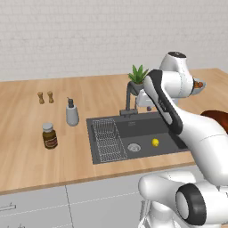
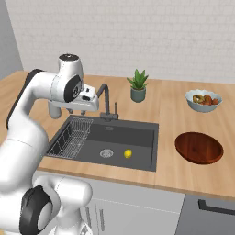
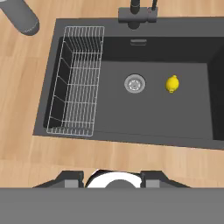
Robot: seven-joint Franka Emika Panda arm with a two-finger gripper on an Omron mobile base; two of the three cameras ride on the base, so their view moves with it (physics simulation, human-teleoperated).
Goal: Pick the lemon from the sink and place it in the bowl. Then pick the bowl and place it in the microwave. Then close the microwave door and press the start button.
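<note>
The yellow lemon lies on the floor of the dark sink, just right of the round drain. My gripper hovers high above the sink's near edge, open, with nothing between its fingers. In the right base view the hand sits over the sink's back left corner. The reddish-brown bowl rests empty on the counter right of the sink. The microwave and its door are out of view.
A wire rack fills the sink's left part, and the dark faucet rises behind the basin. A potted plant, a pale fruit bowl, a soap dispenser, a brown jar and two shakers stand on the counter.
</note>
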